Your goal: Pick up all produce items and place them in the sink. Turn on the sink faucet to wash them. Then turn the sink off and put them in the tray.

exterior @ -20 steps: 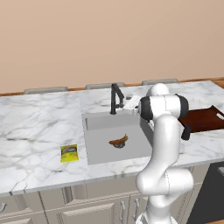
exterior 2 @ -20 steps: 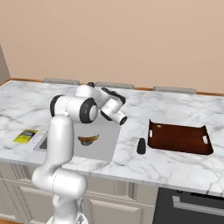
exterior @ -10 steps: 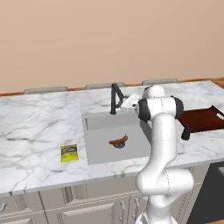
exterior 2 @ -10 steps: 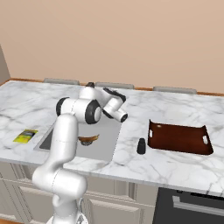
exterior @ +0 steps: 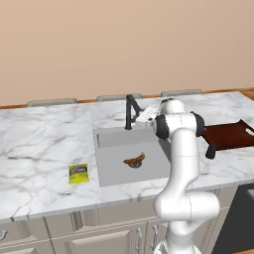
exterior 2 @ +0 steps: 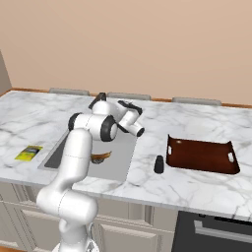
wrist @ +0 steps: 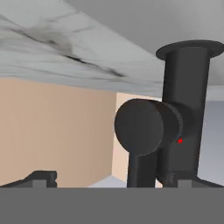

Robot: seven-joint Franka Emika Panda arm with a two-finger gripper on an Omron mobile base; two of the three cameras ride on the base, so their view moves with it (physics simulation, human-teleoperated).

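White marble table (exterior: pixel 44 144) stands clear of the walls, cabinets below. Grey sink (exterior: pixel 114 141) is recessed in its middle, to the left of my arm in the left base view. Dark reddish-brown tray (exterior 2: pixel 202 155) lies flat on the table, well apart from the sink on the far side of my arm, rim raised, handle cut-outs showing at its ends. Black faucet (exterior: pixel 131 112) stands upright at the back edge of the sink, spout angled; in the hand view its stem (wrist: pixel 186 109) and the round lever end (wrist: pixel 140 127) are right in front of me, close up, view rolled so the table appears on top. My claw (exterior 2: pixel 129 106) is up beside the faucet, over the back of the sink. Finger tips (wrist: pixel 41 177) sit low at the bottom of the hand view, one on each side, the lever between them; cannot tell if the claw is released or clenched. Yellow snack packet (exterior: pixel 78 173) lies flat on the table just beside the sink's outer side. Banana (exterior: pixel 134 159) lies in the sink, on the basin floor near the drain, curved, brownish-orange. Small dark object (exterior 2: pixel 159 164) stands upright on the table between sink and tray.
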